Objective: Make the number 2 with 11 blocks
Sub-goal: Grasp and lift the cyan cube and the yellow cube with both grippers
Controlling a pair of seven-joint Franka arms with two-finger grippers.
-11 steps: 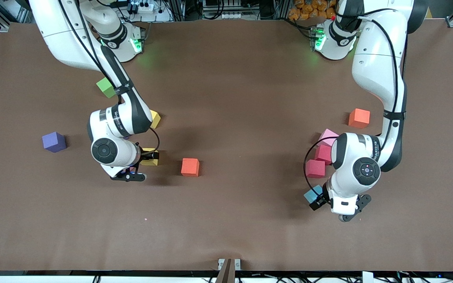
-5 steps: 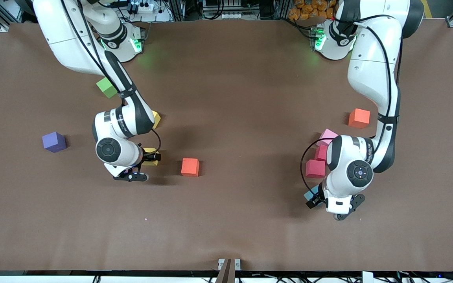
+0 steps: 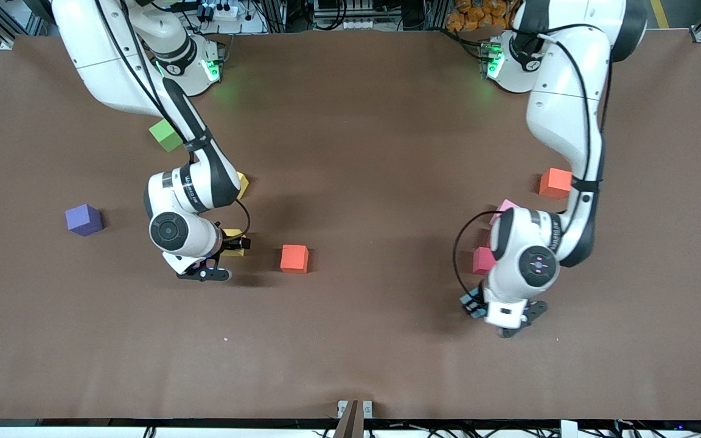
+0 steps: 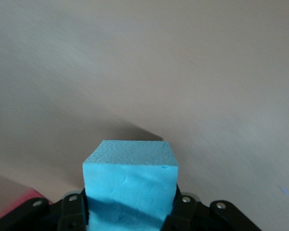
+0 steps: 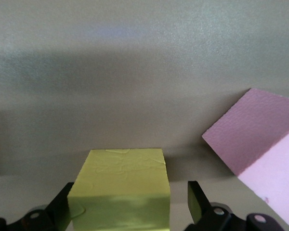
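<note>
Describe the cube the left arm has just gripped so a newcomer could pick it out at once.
Follow the left arm down to its end effector. Clamped between its fingers is the light blue cube, just nearer the front camera than a red cube, and the only blue block here.

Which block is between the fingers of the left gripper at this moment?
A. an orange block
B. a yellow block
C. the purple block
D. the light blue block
D: the left wrist view shows the left gripper with its fingers pressed against both sides of the light blue block, while the yellow block sits between the open fingers of the right gripper.
</note>
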